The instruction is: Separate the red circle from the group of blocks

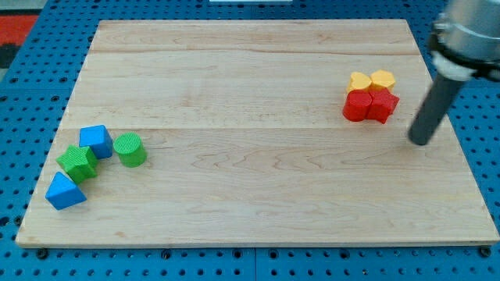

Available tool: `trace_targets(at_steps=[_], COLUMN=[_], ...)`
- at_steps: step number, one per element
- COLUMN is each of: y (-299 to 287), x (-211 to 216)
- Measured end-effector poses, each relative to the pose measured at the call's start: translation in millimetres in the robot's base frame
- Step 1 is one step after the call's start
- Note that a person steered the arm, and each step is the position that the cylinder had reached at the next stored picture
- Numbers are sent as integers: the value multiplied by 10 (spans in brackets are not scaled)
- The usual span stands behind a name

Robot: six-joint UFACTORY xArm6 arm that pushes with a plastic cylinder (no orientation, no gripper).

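The red circle (pixel 358 105) sits at the view's right on the wooden board (pixel 250 156), touching a second red block (pixel 383 104) on its right. Two yellow blocks, one (pixel 360 80) and the other (pixel 383 79), lie just above them, so the four form one tight group. My tip (pixel 420 141) is to the lower right of this group, apart from it, about a block's width from the second red block.
At the view's lower left lies another cluster: a blue cube (pixel 96 140), a green cylinder (pixel 130 149), a green star-shaped block (pixel 78 162) and a blue triangle (pixel 64 192). The board's right edge is close to my tip.
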State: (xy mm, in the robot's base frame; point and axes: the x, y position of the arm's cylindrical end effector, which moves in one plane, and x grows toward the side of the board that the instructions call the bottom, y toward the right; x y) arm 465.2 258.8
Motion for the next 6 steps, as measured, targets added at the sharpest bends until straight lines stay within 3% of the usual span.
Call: trace_targets(at_steps=[1,2,4,5,6], y=[143,-94,-1939,-2360,-1657], x=[-406,-528,-529,-525,-294])
